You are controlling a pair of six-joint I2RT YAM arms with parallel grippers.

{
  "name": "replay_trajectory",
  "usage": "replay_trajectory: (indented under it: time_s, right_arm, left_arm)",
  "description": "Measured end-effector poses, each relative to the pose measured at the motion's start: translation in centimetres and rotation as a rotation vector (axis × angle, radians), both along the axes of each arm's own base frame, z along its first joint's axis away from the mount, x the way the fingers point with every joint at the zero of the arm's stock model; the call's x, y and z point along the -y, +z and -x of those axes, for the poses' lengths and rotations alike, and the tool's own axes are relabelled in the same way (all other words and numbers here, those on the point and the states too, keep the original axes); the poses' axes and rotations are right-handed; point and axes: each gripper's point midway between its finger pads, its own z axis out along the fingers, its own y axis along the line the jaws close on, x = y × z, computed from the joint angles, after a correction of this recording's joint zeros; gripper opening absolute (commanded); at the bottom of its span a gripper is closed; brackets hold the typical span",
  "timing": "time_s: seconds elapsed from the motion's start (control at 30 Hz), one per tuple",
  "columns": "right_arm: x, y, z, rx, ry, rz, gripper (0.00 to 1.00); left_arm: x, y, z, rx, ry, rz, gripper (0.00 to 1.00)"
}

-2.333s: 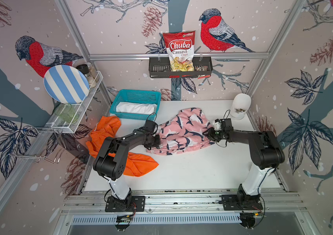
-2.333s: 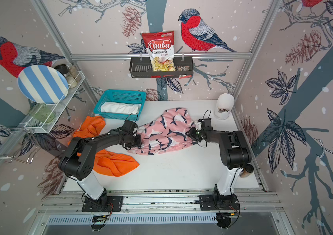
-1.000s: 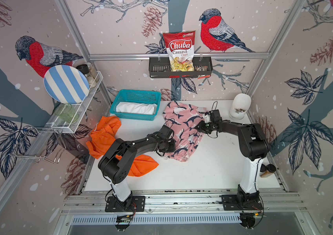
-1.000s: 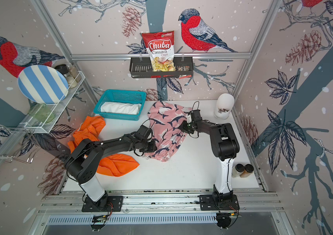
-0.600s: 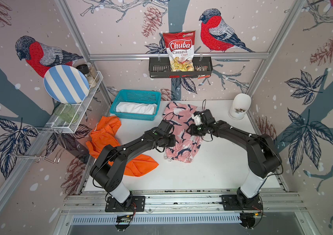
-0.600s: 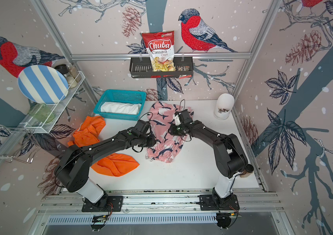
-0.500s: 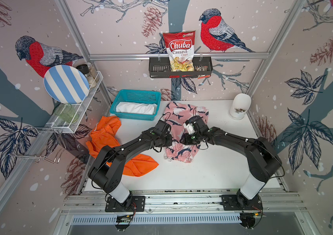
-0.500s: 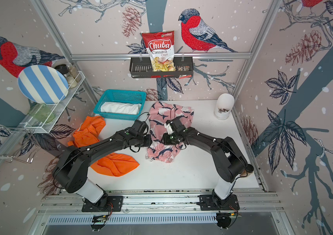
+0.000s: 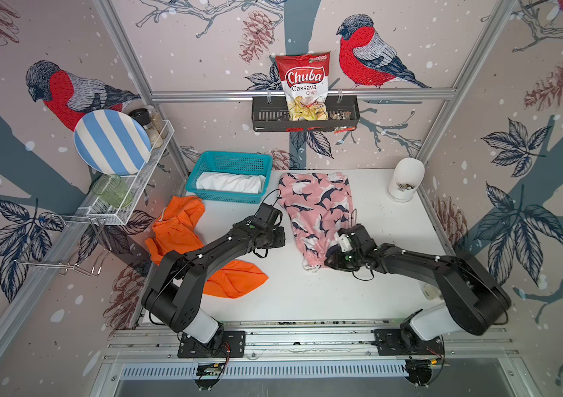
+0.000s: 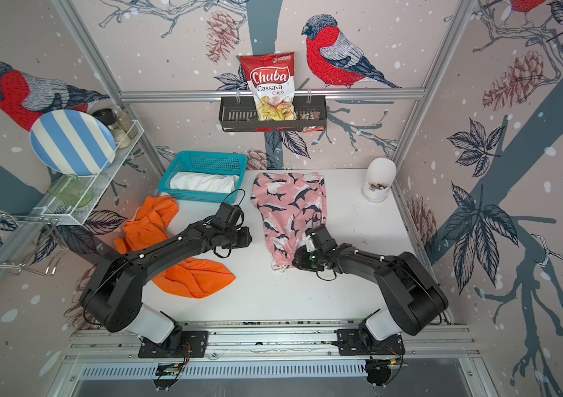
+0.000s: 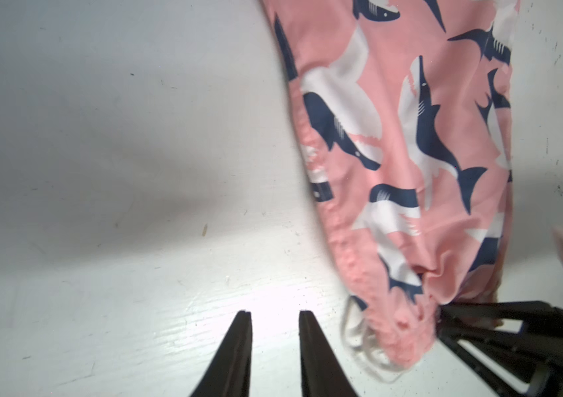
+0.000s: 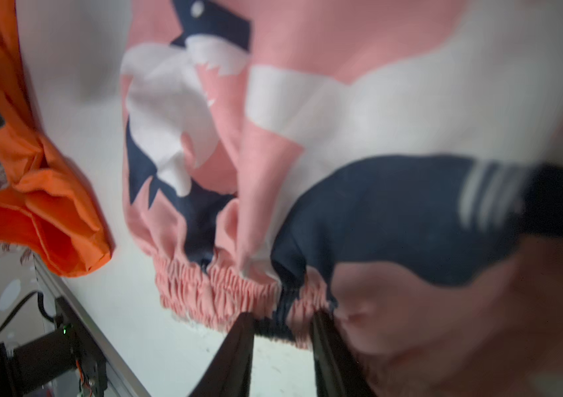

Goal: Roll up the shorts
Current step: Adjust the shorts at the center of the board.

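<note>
Lying flat on the white worktop (image 9: 307,299), the pink shorts (image 9: 317,206) with the navy-and-white shark print are stretching lengthwise in both top views. Their wide end is pointing toward the back wall and their gathered waistband toward the front rail. The right hand (image 9: 327,262) is reaching in low from the right side and standing part open by that waistband at the near end. In the right wrist view its two dark fingers (image 12: 242,343) are sitting on either side of the ruffled elastic, and the cloth is lying between them. The left hand (image 9: 281,237) is hovering just beside the left edge of the pink shorts (image 10: 290,202), apart from the cloth. In the left wrist view its fingers (image 11: 238,350) are standing a little spread over bare worktop, with nothing between them. The orange shorts (image 9: 183,227) are lying crumpled along the left edge of the worktop, partly under the left arm and well apart from the pink pair. The white shorts (image 9: 230,182) are resting inside the teal basket (image 9: 235,158) at the back left, near the far corner of the pink shorts.
</note>
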Motion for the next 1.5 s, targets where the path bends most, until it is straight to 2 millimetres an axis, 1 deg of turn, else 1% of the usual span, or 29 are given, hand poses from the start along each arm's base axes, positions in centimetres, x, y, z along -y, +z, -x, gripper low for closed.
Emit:
replay_trajectory:
  time_s: [0.03, 0.1, 0.13, 0.17, 0.23, 0.3, 0.37, 0.4, 0.43, 0.5, 0.6, 0.7, 0.73, 0.77, 0.8, 0.87, 0.93, 0.97, 1.03, 1.1, 1.13, 1.17, 1.23, 1.27, 1.3, 1.33, 1.43, 1.47, 1.5]
  right_arm:
    - [1.9, 0.2, -0.6, 0.002, -0.062, 0.022, 0.35]
    - [4.9, 0.8, -1.9, 0.029, -0.157, 0.096, 0.35]
    - [5.5, 1.6, -2.3, 0.048, -0.176, 0.128, 0.35]
    - [5.3, 2.6, -2.7, 0.073, -0.172, 0.138, 0.36]
    - [4.0, 5.2, -3.9, 0.153, -0.146, 0.146, 0.42]
    - [1.5, 7.3, -4.3, 0.221, -0.095, 0.159, 0.49]
    - [-1.1, 8.0, -4.3, 0.251, -0.035, 0.168, 0.52]
    - [-2.0, 7.9, -4.6, 0.254, -0.015, 0.181, 0.54]
    - [-2.5, 7.4, -4.9, 0.251, -0.005, 0.201, 0.57]
    - [-3.0, 5.9, -5.8, 0.236, 0.003, 0.253, 0.64]
    - [-3.7, 3.5, -6.6, 0.216, 0.024, 0.32, 0.73]
    - [-3.7, 0.6, -6.8, 0.187, 0.046, 0.401, 0.73]
    - [-3.4, -0.2, -6.7, 0.173, 0.049, 0.425, 0.69]
    - [-2.9, -1.0, -6.6, 0.172, 0.06, 0.458, 0.61]
    - [-2.8, -1.1, -6.6, 0.18, 0.06, 0.462, 0.52]
    - [-2.1, -1.4, -6.3, 0.201, 0.049, 0.472, 0.38]
    - [-1.1, -1.5, -5.7, 0.211, 0.028, 0.449, 0.29]
    - [-0.2, -1.5, -5.1, 0.208, 0.013, 0.432, 0.26]
    - [1.6, -1.5, -3.8, 0.186, -0.025, 0.389, 0.25]
    - [3.9, -1.4, -3.0, 0.16, -0.086, 0.351, 0.25]
    - [5.2, -1.2, -2.7, 0.146, -0.122, 0.337, 0.32]
    - [7.0, -1.1, -2.3, 0.125, -0.174, 0.333, 0.45]
    - [9.8, -0.6, -1.9, 0.101, -0.271, 0.336, 0.52]
    - [10.6, 0.0, -1.9, 0.104, -0.297, 0.334, 0.56]
    - [10.9, 0.9, -2.1, 0.117, -0.313, 0.32, 0.57]
    - [10.9, 2.2, -2.6, 0.139, -0.331, 0.299, 0.58]
    - [9.9, 6.0, -4.2, 0.225, -0.351, 0.214, 0.6]
    - [9.6, 6.8, -4.4, 0.239, -0.352, 0.184, 0.61]
    - [9.4, 7.0, -4.3, 0.241, -0.351, 0.165, 0.61]
  left_arm:
    - [0.0, 0.0, 0.0, 0.0, 0.001, -0.001, 0.28]
    - [-0.1, 0.0, 0.0, 0.0, 0.004, 0.0, 0.28]
    - [-0.1, 0.0, 0.0, 0.001, 0.007, 0.002, 0.28]
    - [-0.2, 0.0, -0.1, 0.001, 0.009, 0.002, 0.28]
    - [-0.4, 0.0, -0.2, 0.002, 0.017, 0.003, 0.29]
    - [-0.8, 0.1, -0.5, 0.005, 0.03, 0.007, 0.29]
    - [-1.6, 0.2, -0.8, 0.011, 0.057, 0.015, 0.3]
    - [-2.1, 0.2, -0.9, 0.014, 0.07, 0.017, 0.31]
    - [-2.6, 0.3, -1.0, 0.017, 0.085, 0.02, 0.31]
    - [-3.5, 0.6, -1.1, 0.019, 0.115, 0.032, 0.33]
    - [-4.3, 1.4, -1.3, 0.032, 0.139, 0.056, 0.34]
    - [-5.3, 2.0, -1.6, 0.047, 0.165, 0.066, 0.34]
    - [-5.7, 2.0, -1.6, 0.049, 0.174, 0.068, 0.35]
    - [-6.1, 2.1, -1.7, 0.051, 0.184, 0.071, 0.35]
    - [-6.4, 2.2, -1.7, 0.052, 0.192, 0.074, 0.35]
    - [-6.7, 2.3, -1.9, 0.053, 0.198, 0.082, 0.35]
    - [-6.6, 2.5, -2.2, 0.055, 0.192, 0.088, 0.35]
    - [-6.3, 2.8, -2.5, 0.06, 0.181, 0.095, 0.35]
    - [-5.6, 3.3, -3.4, 0.068, 0.165, 0.117, 0.35]
    - [-4.5, 4.1, -4.7, 0.078, 0.142, 0.133, 0.35]
    - [-3.8, 4.5, -5.5, 0.087, 0.129, 0.14, 0.35]
    - [-2.8, 5.2, -6.5, 0.102, 0.107, 0.15, 0.35]
    - [-0.7, 6.1, -8.2, 0.121, 0.063, 0.166, 0.35]
    - [0.4, 6.3, -9.1, 0.126, 0.046, 0.172, 0.35]
    - [1.4, 6.3, -10.1, 0.129, 0.026, 0.179, 0.35]
    - [2.7, 5.9, -11.0, 0.12, 0.007, 0.185, 0.34]
    - [6.4, 4.5, -13.9, 0.103, -0.059, 0.192, 0.34]
    - [7.8, 3.8, -14.7, 0.095, -0.079, 0.19, 0.33]
    - [9.0, 3.1, -15.3, 0.09, -0.099, 0.193, 0.33]
